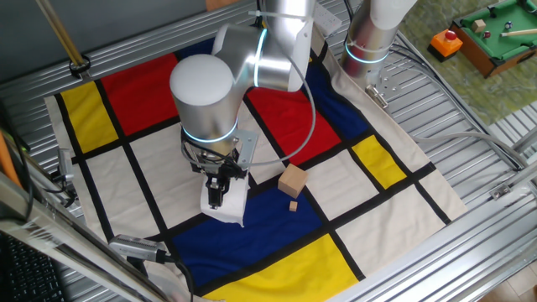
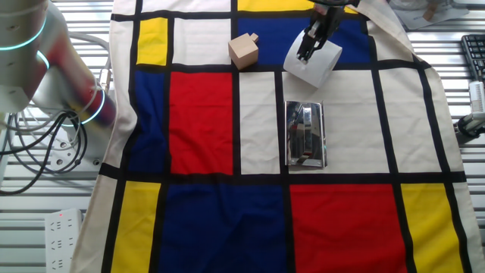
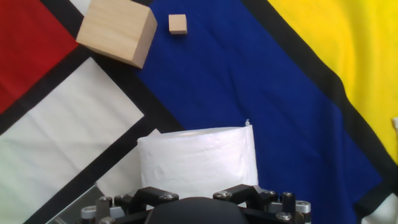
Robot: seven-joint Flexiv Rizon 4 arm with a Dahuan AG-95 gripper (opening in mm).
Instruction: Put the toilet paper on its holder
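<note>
The toilet paper (image 1: 231, 204) is a white roll on the checked cloth, just under my hand. In the other fixed view it (image 2: 317, 65) sits tilted, just beyond the holder (image 2: 305, 135), a shiny silver plate lying on a white square. My gripper (image 1: 218, 191) comes down on the roll's top, and its dark fingers (image 2: 309, 44) are opening there. In the hand view the roll (image 3: 196, 155) fills the space right before the hand; the fingertips are hidden there. The holder's rod cannot be made out. In the first fixed view the arm hides the holder.
A tan wooden cube (image 1: 292, 180) with a tiny block (image 1: 294, 205) beside it lies right of the roll; both show in the hand view (image 3: 117, 31). The arm's base (image 1: 369, 42) stands at the cloth's far edge. Cables and a power strip (image 2: 64, 227) lie off the cloth.
</note>
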